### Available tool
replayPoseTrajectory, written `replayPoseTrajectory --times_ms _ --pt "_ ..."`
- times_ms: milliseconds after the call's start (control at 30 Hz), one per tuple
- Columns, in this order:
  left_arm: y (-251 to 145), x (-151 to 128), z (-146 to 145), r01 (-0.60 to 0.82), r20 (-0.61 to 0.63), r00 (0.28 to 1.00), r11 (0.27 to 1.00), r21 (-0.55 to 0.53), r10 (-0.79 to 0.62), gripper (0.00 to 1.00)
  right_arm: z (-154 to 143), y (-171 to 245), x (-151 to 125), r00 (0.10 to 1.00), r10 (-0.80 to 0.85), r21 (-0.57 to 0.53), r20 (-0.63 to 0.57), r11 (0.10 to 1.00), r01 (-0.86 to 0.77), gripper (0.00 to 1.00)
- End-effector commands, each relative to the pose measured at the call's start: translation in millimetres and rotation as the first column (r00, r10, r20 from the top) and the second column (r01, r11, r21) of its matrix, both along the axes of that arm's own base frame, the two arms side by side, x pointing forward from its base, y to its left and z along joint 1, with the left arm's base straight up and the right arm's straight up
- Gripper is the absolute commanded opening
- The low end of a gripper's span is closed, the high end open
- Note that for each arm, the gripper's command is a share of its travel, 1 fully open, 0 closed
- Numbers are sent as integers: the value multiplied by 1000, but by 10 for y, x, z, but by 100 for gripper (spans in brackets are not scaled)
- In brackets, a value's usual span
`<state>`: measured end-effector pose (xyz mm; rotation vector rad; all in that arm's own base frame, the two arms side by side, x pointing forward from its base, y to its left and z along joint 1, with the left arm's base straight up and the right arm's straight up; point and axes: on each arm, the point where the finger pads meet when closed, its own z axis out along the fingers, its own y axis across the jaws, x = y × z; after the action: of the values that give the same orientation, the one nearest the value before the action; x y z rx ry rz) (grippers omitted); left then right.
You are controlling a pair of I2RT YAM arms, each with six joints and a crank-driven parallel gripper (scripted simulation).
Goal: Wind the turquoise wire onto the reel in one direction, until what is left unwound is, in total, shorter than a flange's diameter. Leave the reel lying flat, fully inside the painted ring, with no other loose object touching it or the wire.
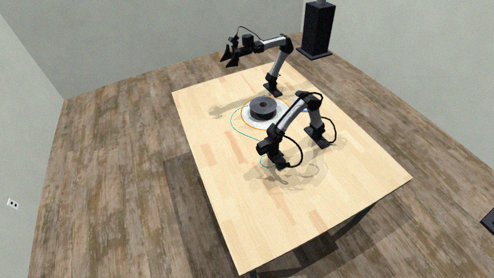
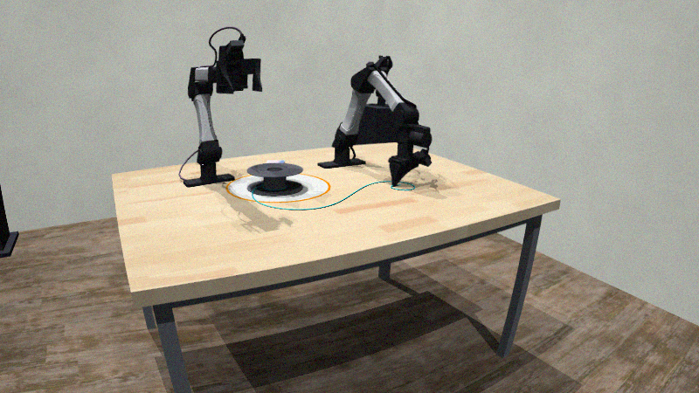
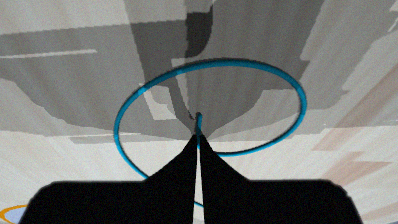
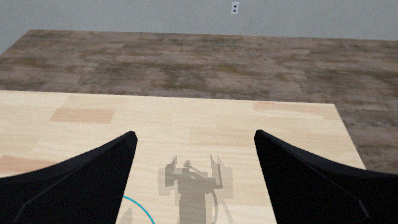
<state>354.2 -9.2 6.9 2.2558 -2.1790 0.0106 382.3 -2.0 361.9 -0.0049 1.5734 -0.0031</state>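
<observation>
Grey walls [image 1: 138, 41] [image 2: 537, 97] [image 4: 125, 25] and a brown plank floor [image 1: 103, 155] [image 2: 72, 273] [image 4: 185, 60] are noted around a pale wooden table [image 1: 310, 207] [image 2: 342, 244] [image 4: 200, 120]. The reel [image 1: 263, 103] [image 2: 274, 169], dark grey with two flanges, is found lying flat on a white area within the orange painted ring [image 1: 241, 115] [image 2: 329, 186] [image 3: 7, 210]. A small blue-and-white item [image 1: 304, 110] [image 2: 276, 162] is seen near the reel, on the side where the arms are mounted; it is partly hidden, and its contact with the ring cannot be determined.

The turquoise wire [image 1: 230, 120] [image 2: 298, 210] [image 3: 230, 63] [image 4: 142, 206] is run out from the reel, across the ring, in a long curve over the table and into a loop well apart from the reel. The unwound part is judged far longer than a flange's diameter.

The left gripper [image 1: 283, 167] [image 2: 393, 184] [image 3: 198, 137] is positioned low at that loop, well apart from the reel. Its fingers are closed, with the wire's end portion pinched at the tips and a short tail projecting.

The right gripper [image 1: 223, 63] [image 2: 241, 91] [image 4: 195, 133] is held raised, higher than the reel, with its fingers spread wide and nothing gripped.
</observation>
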Motion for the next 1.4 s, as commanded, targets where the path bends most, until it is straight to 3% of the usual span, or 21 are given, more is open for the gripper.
replayPoseTrajectory --times_ms 0,300,900,1367 --pt "-23 -34 -26 1 -1 1000 1000 8 -1 0 -14 20 2 1000 -1 5 3 1000 1 100" --pt "-3 -6 43 1 -1 1000 1000 8 -1 0 -14 20 2 1000 -1 5 3 1000 1 100" --pt "47 78 498 1 -1 1000 1000 8 -1 0 -14 20 2 1000 -1 5 3 1000 1 100" --pt "65 114 499 1 -1 1000 1000 8 -1 0 -14 20 2 1000 -1 5 3 1000 1 100"
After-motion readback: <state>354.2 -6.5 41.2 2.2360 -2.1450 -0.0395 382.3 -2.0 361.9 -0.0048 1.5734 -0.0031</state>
